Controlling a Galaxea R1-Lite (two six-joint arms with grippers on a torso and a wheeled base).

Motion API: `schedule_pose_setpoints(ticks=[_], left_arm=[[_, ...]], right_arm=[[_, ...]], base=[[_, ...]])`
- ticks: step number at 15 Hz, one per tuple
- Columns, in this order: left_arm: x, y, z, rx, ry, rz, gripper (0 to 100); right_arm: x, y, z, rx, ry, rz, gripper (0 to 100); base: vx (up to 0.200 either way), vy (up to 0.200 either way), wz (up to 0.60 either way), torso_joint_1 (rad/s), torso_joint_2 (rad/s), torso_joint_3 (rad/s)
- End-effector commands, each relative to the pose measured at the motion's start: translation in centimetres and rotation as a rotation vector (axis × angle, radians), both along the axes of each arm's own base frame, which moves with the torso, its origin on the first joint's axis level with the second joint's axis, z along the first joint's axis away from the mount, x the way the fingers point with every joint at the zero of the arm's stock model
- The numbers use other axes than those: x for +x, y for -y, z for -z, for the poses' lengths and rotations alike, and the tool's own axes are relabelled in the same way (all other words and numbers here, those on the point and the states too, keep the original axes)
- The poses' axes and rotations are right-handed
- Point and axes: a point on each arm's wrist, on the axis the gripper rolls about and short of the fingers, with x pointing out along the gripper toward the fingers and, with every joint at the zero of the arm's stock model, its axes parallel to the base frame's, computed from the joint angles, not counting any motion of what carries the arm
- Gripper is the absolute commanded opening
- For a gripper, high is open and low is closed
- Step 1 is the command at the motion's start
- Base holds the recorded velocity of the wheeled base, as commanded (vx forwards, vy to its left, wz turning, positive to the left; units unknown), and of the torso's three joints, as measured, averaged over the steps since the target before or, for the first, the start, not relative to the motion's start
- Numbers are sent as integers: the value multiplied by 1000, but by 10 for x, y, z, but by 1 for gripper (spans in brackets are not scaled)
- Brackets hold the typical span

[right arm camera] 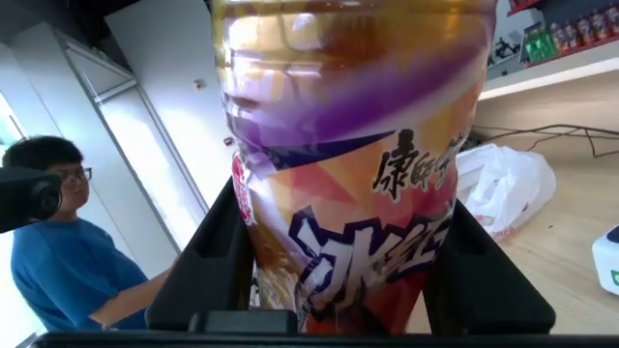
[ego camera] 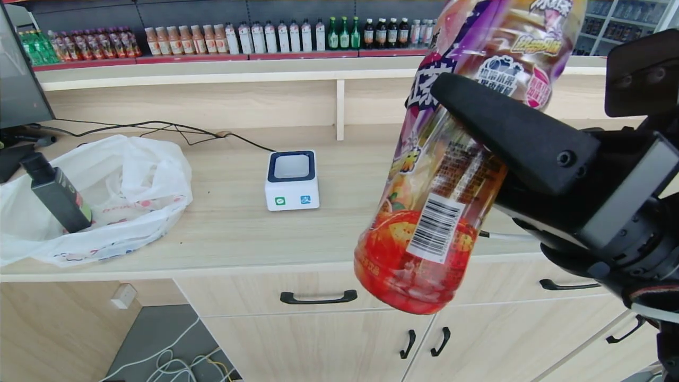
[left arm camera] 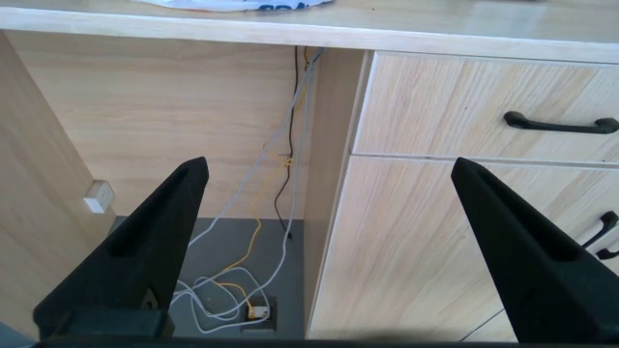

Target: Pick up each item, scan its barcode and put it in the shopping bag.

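A large drink bottle (ego camera: 451,175) with a purple, orange and red label hangs tilted high above the counter's right side, its barcode facing the head camera. My right gripper (ego camera: 477,132) is shut on the bottle (right arm camera: 358,193) around its middle. The white barcode scanner (ego camera: 292,179) sits on the counter to the bottle's left. A white shopping bag (ego camera: 106,196) lies open at the counter's left end, with a dark bottle (ego camera: 55,192) standing slanted in it. My left gripper (left arm camera: 324,251) is open and empty, low in front of the cabinet below the counter edge.
A black cable (ego camera: 159,127) runs along the back of the counter to the scanner. Drawers with black handles (ego camera: 318,297) line the cabinet front. Loose wires (left arm camera: 242,280) lie on the floor in the gap under the counter. Shelves of bottles (ego camera: 238,37) stand behind.
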Motion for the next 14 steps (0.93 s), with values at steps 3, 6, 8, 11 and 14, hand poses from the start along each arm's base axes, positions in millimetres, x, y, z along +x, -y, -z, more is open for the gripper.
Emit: schedule_pose_setpoints(ticks=[3, 6, 8, 11, 14], left_arm=[[0, 0, 0, -1, 0, 0, 100], [0, 0, 0, 1, 0, 0, 100], [0, 0, 0, 1, 0, 0, 100], [0, 0, 0, -1, 0, 0, 100], [0, 0, 0, 1, 0, 0, 100]], right_arm=[[4, -4, -1, 4, 2, -2, 0], [0, -5, -2, 7, 4, -15, 0], [-1, -4, -3, 10, 8, -15, 0], [-5, 0, -4, 13, 11, -16, 0], [-5, -1, -3, 10, 12, -16, 0]], base=[[0, 0, 0, 0, 0, 0], [0, 0, 0, 0, 0, 0], [0, 0, 0, 0, 0, 0], [0, 0, 0, 0, 0, 0], [0, 0, 0, 0, 0, 0]])
